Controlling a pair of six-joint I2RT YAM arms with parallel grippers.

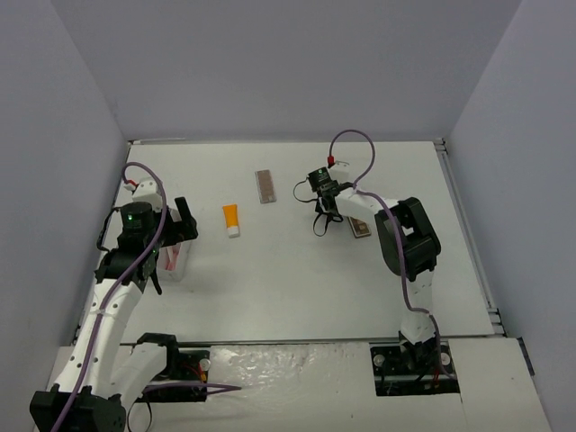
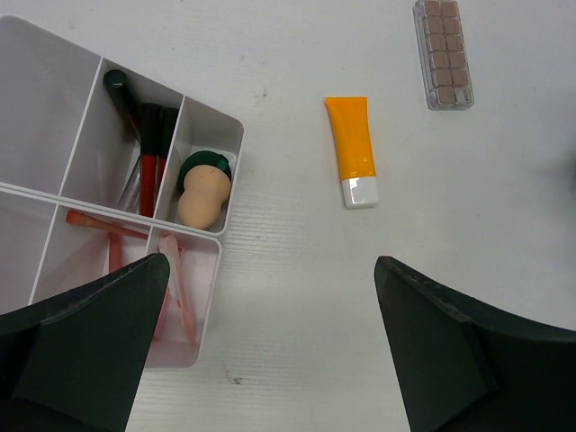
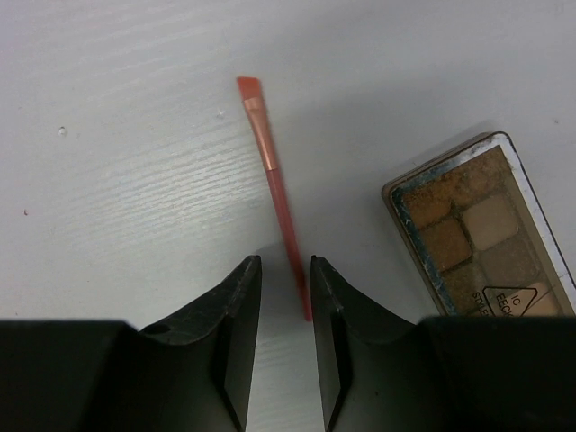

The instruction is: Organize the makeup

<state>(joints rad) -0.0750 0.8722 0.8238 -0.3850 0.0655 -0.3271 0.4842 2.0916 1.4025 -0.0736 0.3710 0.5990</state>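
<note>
My right gripper (image 3: 285, 270) hangs low over the table, jaws a narrow gap apart. The lower end of a thin pink stick (image 3: 270, 162) lies between them, close to the right finger, not clamped. A brown eyeshadow palette (image 3: 477, 225) lies just right of it; it also shows in the top view (image 1: 360, 227). My left gripper (image 2: 270, 297) is wide open and empty above the box. An orange tube with a white cap (image 2: 353, 148) and the second palette (image 2: 443, 54) lie beyond it.
The white six-compartment box (image 2: 40, 99) at the left holds a beige sponge (image 2: 202, 193) on a dark green disc (image 2: 211, 162), dark-red sticks (image 2: 148, 153) and pink sticks (image 2: 180, 288). In the top view the box (image 1: 175, 261) sits under my left gripper (image 1: 184, 220).
</note>
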